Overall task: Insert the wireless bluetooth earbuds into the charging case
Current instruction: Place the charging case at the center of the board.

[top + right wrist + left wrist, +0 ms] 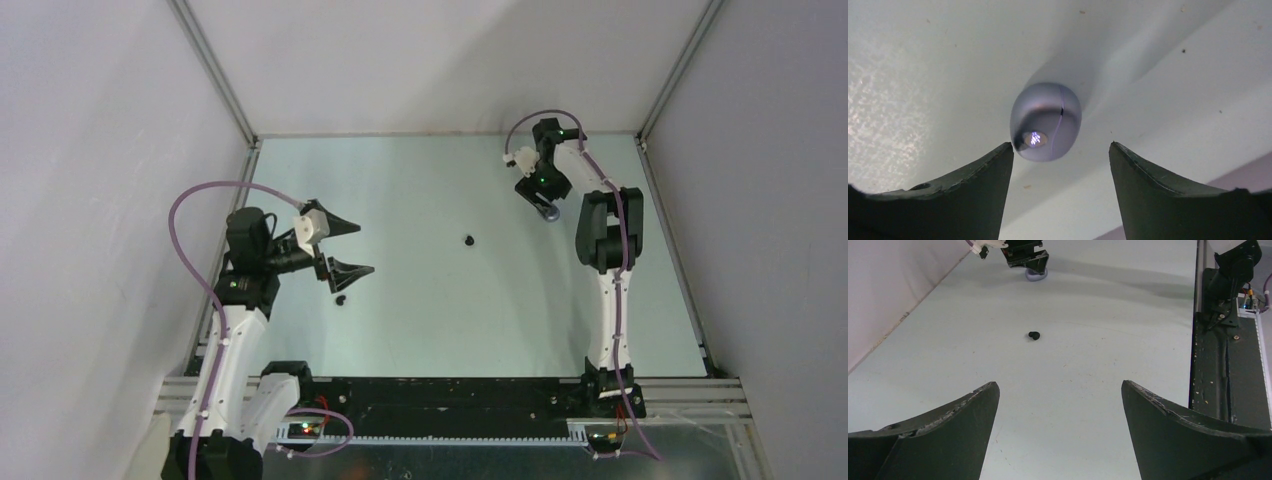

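A closed pale lilac charging case (1045, 121) lies on the table at the far right; it also shows in the top view (551, 213) and the left wrist view (1036, 274). My right gripper (1060, 145) is open and empty just above it (541, 200), the case just beyond the fingertips and nearer the left finger. One glossy black earbud (468, 240) lies mid-table, also seen in the left wrist view (1034, 335). A second black earbud (341, 299) lies below my left gripper (365, 248), which is open, empty and raised (1060, 385). No lilac earbuds show.
White walls and aluminium frame posts (215, 70) close the table on three sides. A black rail (450, 395) with both arm bases runs along the near edge. The right arm's base (1228, 285) shows at the right of the left wrist view.
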Controlling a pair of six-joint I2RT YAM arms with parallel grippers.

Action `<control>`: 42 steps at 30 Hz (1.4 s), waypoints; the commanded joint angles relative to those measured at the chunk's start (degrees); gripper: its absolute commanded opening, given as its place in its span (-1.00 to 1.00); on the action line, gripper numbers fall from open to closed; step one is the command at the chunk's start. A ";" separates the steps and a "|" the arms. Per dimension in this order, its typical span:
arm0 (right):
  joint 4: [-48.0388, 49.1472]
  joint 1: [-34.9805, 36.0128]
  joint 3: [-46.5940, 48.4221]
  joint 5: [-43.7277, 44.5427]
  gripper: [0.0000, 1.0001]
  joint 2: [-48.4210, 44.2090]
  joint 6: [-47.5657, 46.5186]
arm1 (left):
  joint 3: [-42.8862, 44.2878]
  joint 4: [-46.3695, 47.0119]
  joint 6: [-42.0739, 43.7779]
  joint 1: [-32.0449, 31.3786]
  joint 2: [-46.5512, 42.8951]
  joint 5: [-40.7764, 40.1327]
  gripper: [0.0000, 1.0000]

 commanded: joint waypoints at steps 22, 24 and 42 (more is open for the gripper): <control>14.61 2.37 -16.39 9.80 0.94 -8.72 -3.66 | -0.26 -1.04 2.44 -1.19 0.00 1.66 0.97; 15.71 2.10 -16.40 10.37 0.94 -8.05 -3.50 | -0.16 -1.09 2.43 -1.25 0.05 1.61 0.97; 17.32 -1.37 -17.14 11.37 0.94 -9.88 -3.91 | -0.22 -0.97 2.44 -1.26 0.52 1.69 0.97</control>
